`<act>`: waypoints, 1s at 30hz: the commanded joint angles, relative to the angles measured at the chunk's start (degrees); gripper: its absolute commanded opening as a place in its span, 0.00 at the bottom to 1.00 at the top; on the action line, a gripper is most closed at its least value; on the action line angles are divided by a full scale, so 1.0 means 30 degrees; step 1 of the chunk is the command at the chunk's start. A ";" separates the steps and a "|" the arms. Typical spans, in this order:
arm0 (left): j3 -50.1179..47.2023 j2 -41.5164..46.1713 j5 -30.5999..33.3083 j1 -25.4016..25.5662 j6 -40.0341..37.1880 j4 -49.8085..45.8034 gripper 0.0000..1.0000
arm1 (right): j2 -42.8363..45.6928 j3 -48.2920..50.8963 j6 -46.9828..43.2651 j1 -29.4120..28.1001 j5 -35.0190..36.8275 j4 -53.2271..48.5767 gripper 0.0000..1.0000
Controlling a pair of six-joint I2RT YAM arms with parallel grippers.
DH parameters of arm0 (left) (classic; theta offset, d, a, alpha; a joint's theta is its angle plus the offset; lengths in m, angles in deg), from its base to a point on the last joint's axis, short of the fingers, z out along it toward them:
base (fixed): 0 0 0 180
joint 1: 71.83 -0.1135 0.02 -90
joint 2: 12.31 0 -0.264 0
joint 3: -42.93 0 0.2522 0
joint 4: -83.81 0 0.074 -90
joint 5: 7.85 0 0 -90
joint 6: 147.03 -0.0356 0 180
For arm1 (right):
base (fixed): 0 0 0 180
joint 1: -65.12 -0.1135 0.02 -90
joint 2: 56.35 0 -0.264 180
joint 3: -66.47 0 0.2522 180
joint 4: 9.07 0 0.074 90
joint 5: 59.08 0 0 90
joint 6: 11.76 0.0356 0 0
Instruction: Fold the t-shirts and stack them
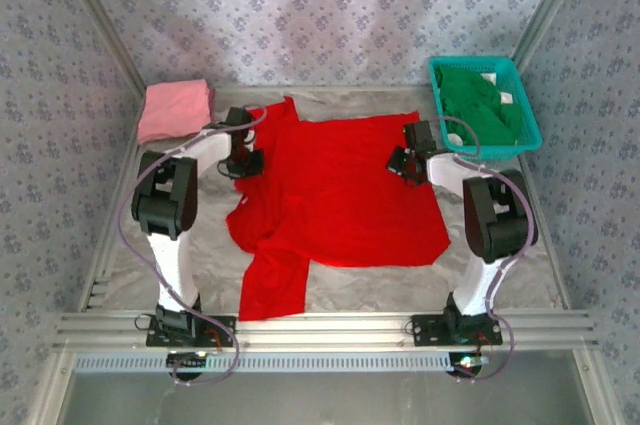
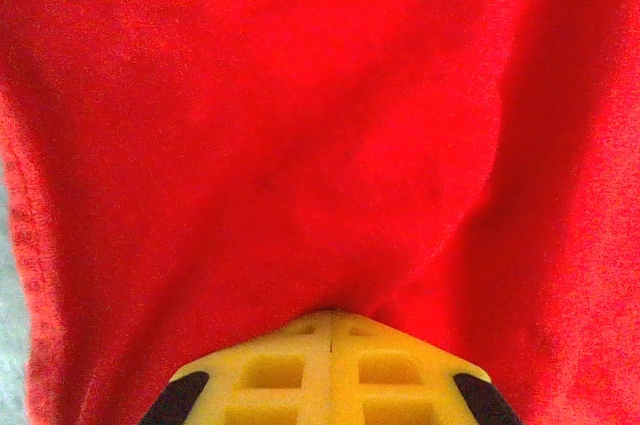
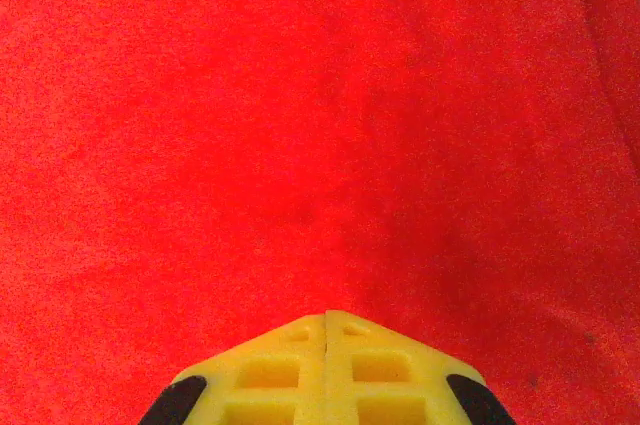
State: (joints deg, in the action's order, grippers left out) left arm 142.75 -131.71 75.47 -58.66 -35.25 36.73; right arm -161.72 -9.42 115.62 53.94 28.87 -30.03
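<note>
three t-shirts: one bright red short-sleeved t-shirt spread on the surface, the left hand pinching its cloth and the right hand closed tight against it, one pale pink t-shirt folded far left, one dark green t-shirt inside one teal plastic mesh basket.

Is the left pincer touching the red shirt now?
Touching. In the left wrist view the left pincer is shut, and the red shirt gathers into folds that run right into its yellow fingertips.
</note>
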 commanded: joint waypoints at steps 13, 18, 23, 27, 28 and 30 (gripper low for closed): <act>1.6975 -1.0004 0.0353 -0.0552 -0.0571 -0.6094 0.00 | -0.3375 -0.3490 0.2678 0.1309 0.0715 -0.0501 0.00; 1.9943 -0.9840 0.0483 -0.0853 -0.1090 -0.7734 0.12 | -0.3875 -0.5539 0.1610 0.1436 0.0882 -0.0887 0.00; 1.0868 -0.1330 -0.0764 -0.2726 -0.0586 -0.2212 0.46 | -0.1862 -0.6340 0.0291 0.1443 -0.0037 -0.1664 0.00; 0.2638 0.7133 -0.1146 -0.4966 0.0036 0.0093 0.66 | 0.1499 -0.5592 -0.1341 0.0942 -0.1344 -0.3310 0.16; 0.1109 0.8973 -0.0953 -0.5155 0.0129 0.0144 0.67 | 0.2584 -0.4985 -0.1656 0.0650 -0.1544 -0.3464 0.18; -0.2566 1.2697 -0.0770 -0.5101 0.0357 -0.0042 0.72 | 0.5623 -0.2576 -0.2571 -0.0333 -0.1183 -0.3014 0.23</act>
State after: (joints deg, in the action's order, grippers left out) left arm 144.02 -105.35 74.29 -75.86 -35.34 34.65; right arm -155.57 -22.40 113.48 56.30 26.77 -36.29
